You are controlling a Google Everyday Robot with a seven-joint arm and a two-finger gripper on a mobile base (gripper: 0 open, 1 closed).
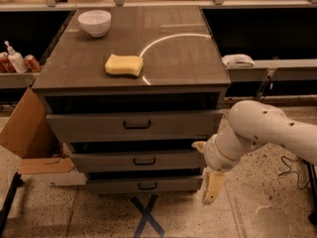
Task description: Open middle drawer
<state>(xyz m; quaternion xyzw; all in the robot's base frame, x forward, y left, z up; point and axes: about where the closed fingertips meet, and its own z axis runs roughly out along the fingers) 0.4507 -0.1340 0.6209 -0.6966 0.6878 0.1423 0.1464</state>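
The middle drawer (136, 161) is a grey-brown front with a small black bar handle (144, 161). It sits between the taller top drawer (133, 125) and the slim bottom drawer (143, 185). All three fronts stand slightly out, with dark gaps above them. My gripper (212, 186) hangs cream-coloured from the white arm (257, 128) and points down. It is just right of the drawer stack, level with the bottom drawer, apart from the middle handle.
On the cabinet top (188, 58) lie a yellow sponge (124, 65) and a white bowl (94, 22). An open cardboard box (27, 133) stands at the left, and bottles and cans (15, 59) on a left shelf. A blue tape X (147, 216) marks the floor.
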